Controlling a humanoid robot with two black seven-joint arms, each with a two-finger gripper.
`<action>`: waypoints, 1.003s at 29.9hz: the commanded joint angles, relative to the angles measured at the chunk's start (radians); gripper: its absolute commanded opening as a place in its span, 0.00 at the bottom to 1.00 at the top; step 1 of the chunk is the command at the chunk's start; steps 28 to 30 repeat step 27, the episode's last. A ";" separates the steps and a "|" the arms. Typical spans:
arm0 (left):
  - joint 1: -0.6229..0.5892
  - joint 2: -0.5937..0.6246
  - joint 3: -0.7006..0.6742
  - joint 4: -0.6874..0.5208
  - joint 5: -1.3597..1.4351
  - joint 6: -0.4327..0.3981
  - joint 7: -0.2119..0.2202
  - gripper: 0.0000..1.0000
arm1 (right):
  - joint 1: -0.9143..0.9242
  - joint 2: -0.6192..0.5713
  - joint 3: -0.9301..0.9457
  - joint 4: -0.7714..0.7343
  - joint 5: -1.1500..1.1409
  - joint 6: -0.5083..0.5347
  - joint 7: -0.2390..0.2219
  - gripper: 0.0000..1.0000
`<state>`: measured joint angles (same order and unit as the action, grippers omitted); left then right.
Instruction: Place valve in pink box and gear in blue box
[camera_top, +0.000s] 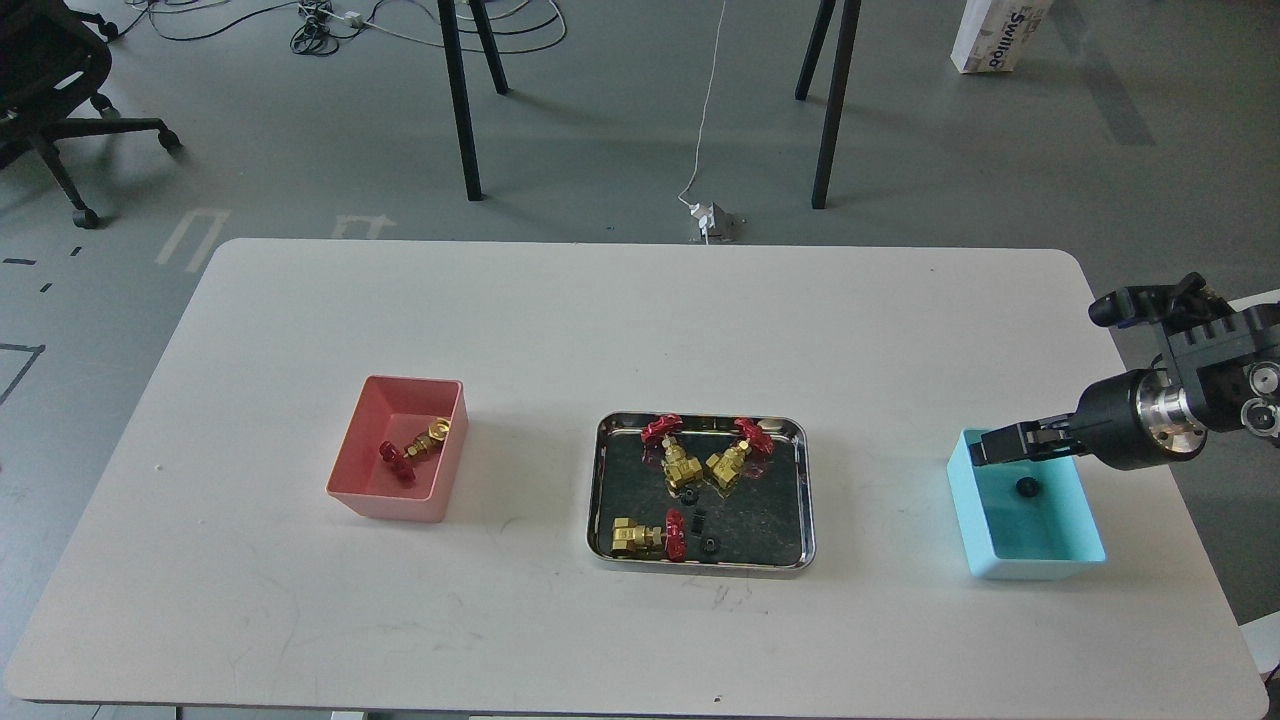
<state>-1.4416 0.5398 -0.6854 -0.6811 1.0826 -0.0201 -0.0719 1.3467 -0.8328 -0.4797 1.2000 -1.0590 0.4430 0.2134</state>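
A white round-cornered table (560, 330) stands on grey floor (620, 150), with black table legs (462, 110), a white cable (708, 110), an office chair (50, 90) and a cardboard box (995, 35) behind it. One valve (418, 448) lies in the pink box (345, 470) at left. Three more valves and small gears sit in the steel tray (800, 470) at centre. A gear (1026, 488) rests in the blue box (975, 530), under the right gripper (985, 447); its fingers cannot be told apart. The left gripper is out of sight.

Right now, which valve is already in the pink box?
The lone valve lying inside the pink box, left of the tray; the other three valves sit in the tray.
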 joint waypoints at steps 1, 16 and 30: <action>0.001 -0.014 0.024 0.000 0.000 -0.021 0.009 0.95 | 0.000 -0.006 0.186 -0.032 0.152 -0.009 -0.005 0.80; -0.002 -0.253 0.107 0.093 -0.127 -0.119 0.063 0.95 | 0.015 0.297 0.777 -0.515 0.738 -0.562 -0.155 0.92; 0.003 -0.251 0.119 0.107 -0.207 -0.110 0.076 0.95 | 0.011 0.443 0.839 -0.701 0.797 -0.707 -0.216 0.99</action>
